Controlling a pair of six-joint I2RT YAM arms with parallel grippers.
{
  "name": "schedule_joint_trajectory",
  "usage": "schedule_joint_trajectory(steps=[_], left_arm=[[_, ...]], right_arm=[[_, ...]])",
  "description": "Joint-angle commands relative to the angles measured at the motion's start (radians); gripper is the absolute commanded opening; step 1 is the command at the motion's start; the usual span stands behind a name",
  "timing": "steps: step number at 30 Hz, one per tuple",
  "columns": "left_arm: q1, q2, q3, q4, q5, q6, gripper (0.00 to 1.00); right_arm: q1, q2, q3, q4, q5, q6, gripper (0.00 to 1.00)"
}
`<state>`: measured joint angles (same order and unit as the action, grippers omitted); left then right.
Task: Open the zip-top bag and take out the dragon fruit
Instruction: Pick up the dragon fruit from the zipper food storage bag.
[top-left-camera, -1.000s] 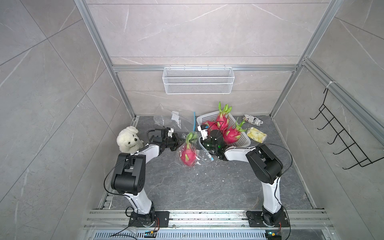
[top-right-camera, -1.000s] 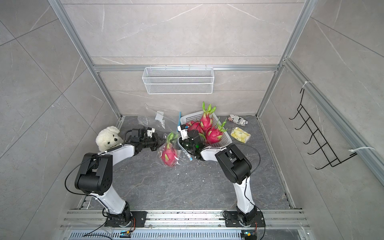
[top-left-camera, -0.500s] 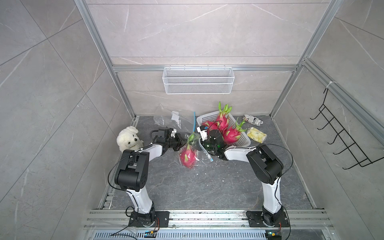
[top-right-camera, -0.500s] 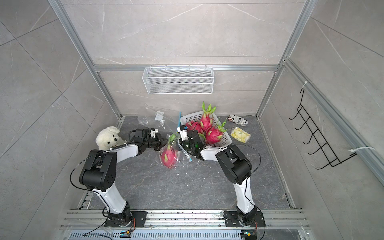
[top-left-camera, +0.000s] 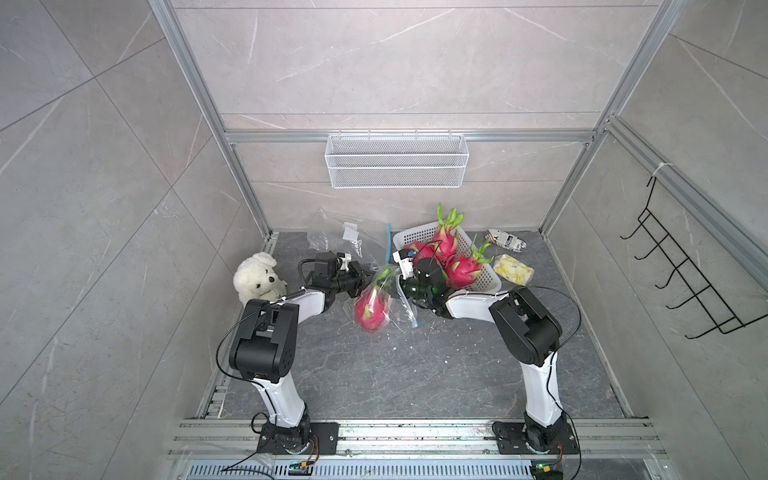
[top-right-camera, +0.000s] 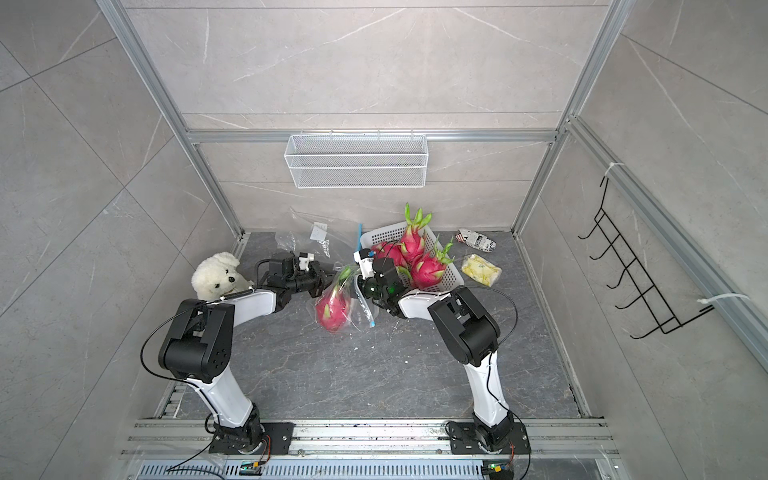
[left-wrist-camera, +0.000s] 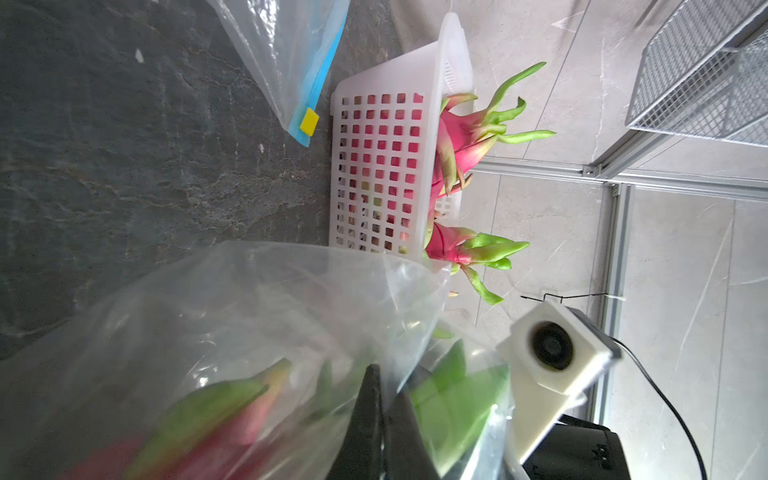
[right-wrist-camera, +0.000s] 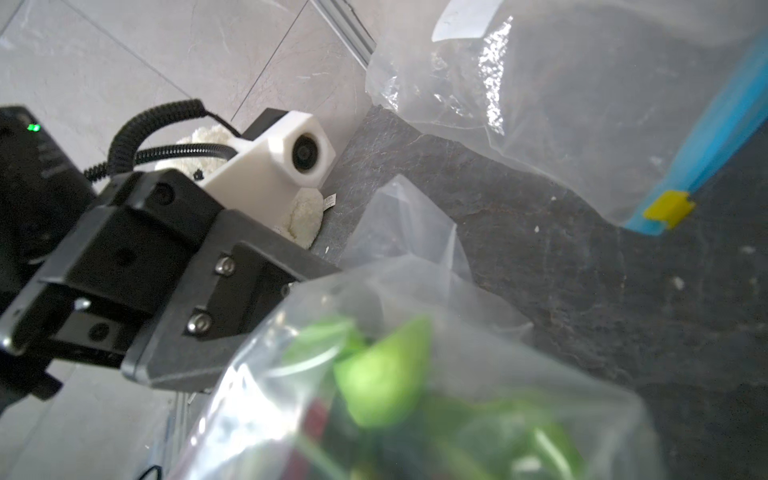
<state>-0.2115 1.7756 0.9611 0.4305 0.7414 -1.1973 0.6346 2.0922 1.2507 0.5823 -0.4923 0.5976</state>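
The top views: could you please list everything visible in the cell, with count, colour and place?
dragon fruit: four, magenta with green spikes; one in the held bag, three in the basket
held zip-top bag: one, clear with a blue zip, lifted between the grippers
empty zip-top bag: one, clear with a blue zip, back, left of the basket
basket: one, white, back right
plush dog: one, white, back left
newsprint packet: one, black-and-white, right of the basket
yellow packet: one, beside the basket
wire shelf: one, white, back wall
hook rack: one, black, right wall
left gripper: shut on the bag's edge
right gripper: shut, apparently on the opposite edge
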Motion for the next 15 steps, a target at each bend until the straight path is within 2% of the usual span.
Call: schedule_joint_trajectory(steps=[1,7,15], left_arm=[[-0.024,-0.003,0.007,0.144,0.099,-0.048,0.00],[0.003,-0.035,0.005,0.017,0.074,0.038,0.00],[0.108,-0.131,-0.026,-0.153,0.007,0.167,0.00]], right_arm=[[0.037,0.025,0.007,0.004,-0.034,0.007,0.00],[0.032,-0.034,-0.047,0.006,-0.018,-0.004,0.00],[0.017,-0.201,-0.181,-0.022,0.001,-0.031,0.00]])
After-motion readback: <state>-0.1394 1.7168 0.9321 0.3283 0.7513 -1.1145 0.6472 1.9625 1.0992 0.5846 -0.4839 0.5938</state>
